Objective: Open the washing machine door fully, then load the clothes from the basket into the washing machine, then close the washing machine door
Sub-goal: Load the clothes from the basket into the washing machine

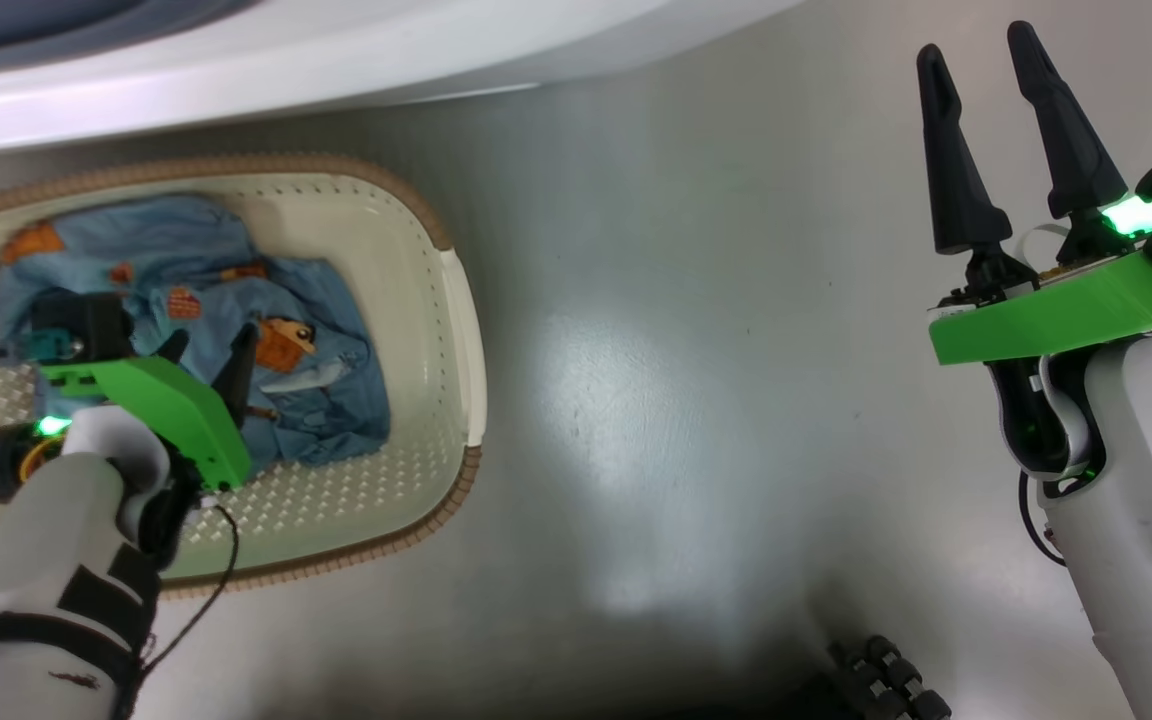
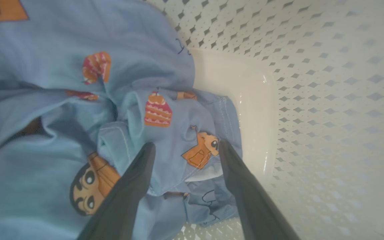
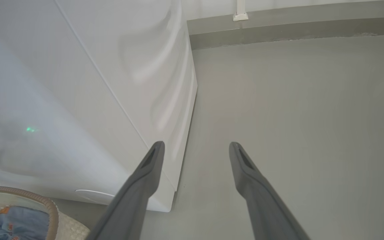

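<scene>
a glossy grey floor (image 1: 696, 400) takes up most of the head view, with a pale glare patch near its middle. along the top edge stands the big white front-loading washing machine (image 1: 236, 80). a dark blue-grey curved patch (image 1: 56, 20) sits at its upper left, though which part of the machine it is cannot be told. in the right wrist view the washing machine (image 3: 78, 83) shows a smooth white front and side panel, and a grey skirting strip (image 3: 295, 30) runs along the far wall.

the small cream-white perforated plastic basket (image 1: 461, 330), a rounded rectangle with a brown woven-look rim, stands on the floor just in front of the washing machine, on the robot's left. its rim (image 3: 50, 206) peeks into the lower left corner of the right wrist view, close to the machine's bottom edge. the light blue clothes (image 1: 166, 240), printed with small orange-brown cartoon figures and orange patches, lie crumpled inside the basket, towards its left and far side.

the left pincer (image 1: 213, 345), on a bright green plastic mount, reaches down into the basket over the clothes. in the left wrist view the left pincer (image 2: 186, 144) is released, its two long dark fingers spread either side of a bunched fold of the clothes (image 2: 62, 66), beside the basket's perforated wall (image 2: 328, 100). whether the tips press the cloth cannot be told.

the right pincer (image 1: 976, 40) hangs over bare floor, well apart from the basket. seen from its own wrist, the right pincer (image 3: 197, 144) is released and grasps nothing.
</scene>
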`<state>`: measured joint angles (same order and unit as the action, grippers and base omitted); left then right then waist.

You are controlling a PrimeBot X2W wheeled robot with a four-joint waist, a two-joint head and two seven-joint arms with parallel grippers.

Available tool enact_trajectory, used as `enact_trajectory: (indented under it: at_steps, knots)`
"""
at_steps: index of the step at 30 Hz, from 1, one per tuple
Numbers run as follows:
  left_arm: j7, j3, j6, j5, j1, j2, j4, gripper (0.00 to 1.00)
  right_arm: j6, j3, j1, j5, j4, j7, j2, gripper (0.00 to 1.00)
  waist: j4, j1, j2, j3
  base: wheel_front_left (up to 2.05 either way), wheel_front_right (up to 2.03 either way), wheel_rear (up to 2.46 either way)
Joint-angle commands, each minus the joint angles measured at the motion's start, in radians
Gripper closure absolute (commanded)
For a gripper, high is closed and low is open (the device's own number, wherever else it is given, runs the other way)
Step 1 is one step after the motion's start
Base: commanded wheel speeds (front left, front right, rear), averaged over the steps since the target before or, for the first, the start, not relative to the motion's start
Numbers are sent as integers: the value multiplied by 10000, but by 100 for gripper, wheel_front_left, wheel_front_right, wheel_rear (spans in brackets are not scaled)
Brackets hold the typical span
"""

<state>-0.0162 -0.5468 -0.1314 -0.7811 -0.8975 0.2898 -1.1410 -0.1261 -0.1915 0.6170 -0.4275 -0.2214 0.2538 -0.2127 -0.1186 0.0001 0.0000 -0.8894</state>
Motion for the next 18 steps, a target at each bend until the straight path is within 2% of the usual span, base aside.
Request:
enact_trajectory:
  at_steps: [1, 8, 15, 18]
  knots:
    - [46, 146, 9, -70, 20, 452, -197, 0, -46, -179, -187, 124, 217, 80, 68, 0, -144, -1, 0, -284, 0, 0, 0]
    - [376, -11, 44, -48, -367, 371, -1052, 0, -46, -232, -173, 154, 287, 80, 190, 0, -365, -1, 0, -516, 0, 0, 0]
    - [565, -107, 729, 69, -520, 615, -1353, 0, -46, -291, -208, 196, 381, 80, 322, 0, -635, -1, 0, -686, 0, 0, 0]
    - [575, -107, 734, 34, -570, 602, -1389, 0, -46, -308, -213, 202, 371, 80, 365, 0, -711, -1, 0, -703, 0, 0, 0]
